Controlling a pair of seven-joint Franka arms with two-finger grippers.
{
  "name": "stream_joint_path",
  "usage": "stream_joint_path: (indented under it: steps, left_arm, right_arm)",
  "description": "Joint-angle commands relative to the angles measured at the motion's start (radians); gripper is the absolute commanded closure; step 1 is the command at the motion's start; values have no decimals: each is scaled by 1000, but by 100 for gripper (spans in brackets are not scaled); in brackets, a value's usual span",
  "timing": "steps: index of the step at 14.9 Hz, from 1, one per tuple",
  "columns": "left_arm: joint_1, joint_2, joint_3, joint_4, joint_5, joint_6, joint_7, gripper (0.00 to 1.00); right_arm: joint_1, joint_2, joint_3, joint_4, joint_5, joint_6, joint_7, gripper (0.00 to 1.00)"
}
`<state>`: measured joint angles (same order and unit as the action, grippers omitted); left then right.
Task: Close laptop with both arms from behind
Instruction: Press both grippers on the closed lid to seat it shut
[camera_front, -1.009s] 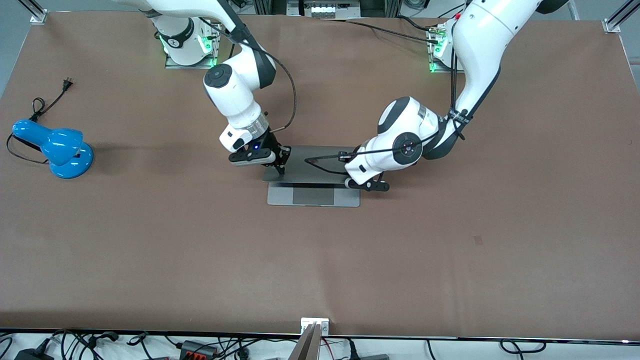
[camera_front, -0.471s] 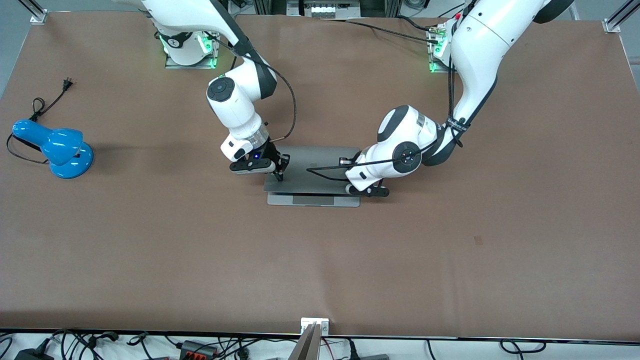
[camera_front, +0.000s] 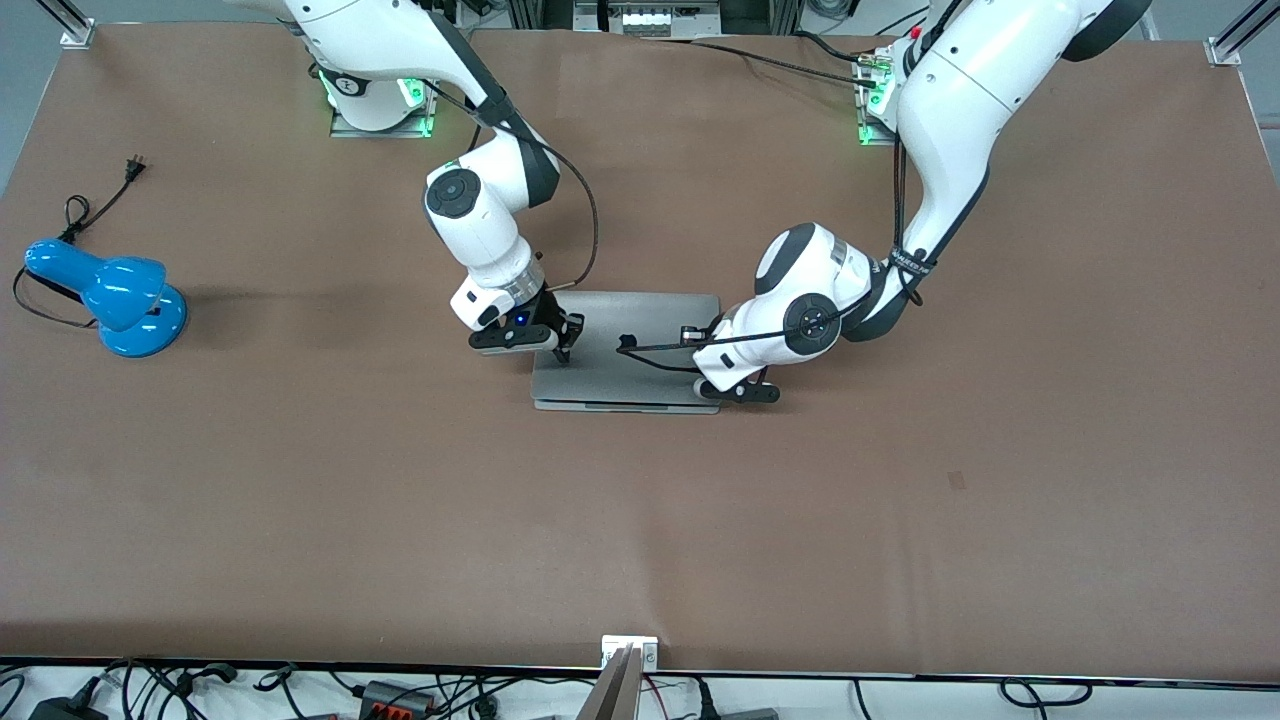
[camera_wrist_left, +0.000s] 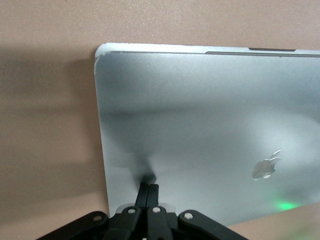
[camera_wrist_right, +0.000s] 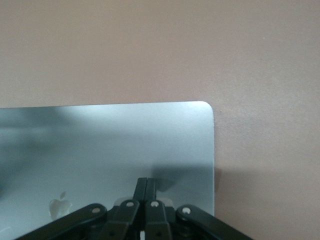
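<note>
The silver-grey laptop (camera_front: 625, 345) lies mid-table with its lid almost down. Only a thin strip of its base (camera_front: 625, 406) shows at the edge nearest the front camera. My right gripper (camera_front: 562, 352) is shut and its tips rest on the lid near the corner toward the right arm's end. In the right wrist view the shut fingertips (camera_wrist_right: 146, 182) touch the lid (camera_wrist_right: 110, 145). My left gripper (camera_front: 703, 378) is shut and presses the lid near the other corner. In the left wrist view its fingertips (camera_wrist_left: 149, 187) touch the lid (camera_wrist_left: 200, 125) beside the apple logo (camera_wrist_left: 264, 168).
A blue desk lamp (camera_front: 110, 292) lies at the right arm's end of the table, with its black cord and plug (camera_front: 133, 165) trailing toward the bases. Cables (camera_front: 400, 690) hang along the table edge nearest the front camera.
The lid has come down from partly open to almost flat, hiding the trackpad. Both shut grippers have moved down with it, staying on the lid.
</note>
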<state>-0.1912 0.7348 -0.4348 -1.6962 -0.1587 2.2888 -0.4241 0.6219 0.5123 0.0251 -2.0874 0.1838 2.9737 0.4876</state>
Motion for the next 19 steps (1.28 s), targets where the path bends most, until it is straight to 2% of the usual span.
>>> stream_joint_path:
  steps: [1, 6, 14, 17, 19]
  left_arm:
    - [-13, 35, 8, 26, 34, 41, -16, 100]
    - [-21, 52, 13, 26, 39, 60, -16, 100]
    - [-22, 57, 24, 26, 42, 61, -16, 100]
    - [-24, 55, 24, 26, 42, 61, -16, 100]
    - [-22, 55, 24, 26, 42, 61, -16, 100]
  right_arm:
    - [5, 52, 1, 65, -4, 13, -18, 100]
    - [12, 101, 3, 82, -6, 13, -18, 100]
    - [24, 86, 3, 89, -6, -24, -27, 100]
    - [16, 51, -1, 173, -6, -242, -26, 100]
    - [21, 39, -25, 228, -12, -373, -27, 100]
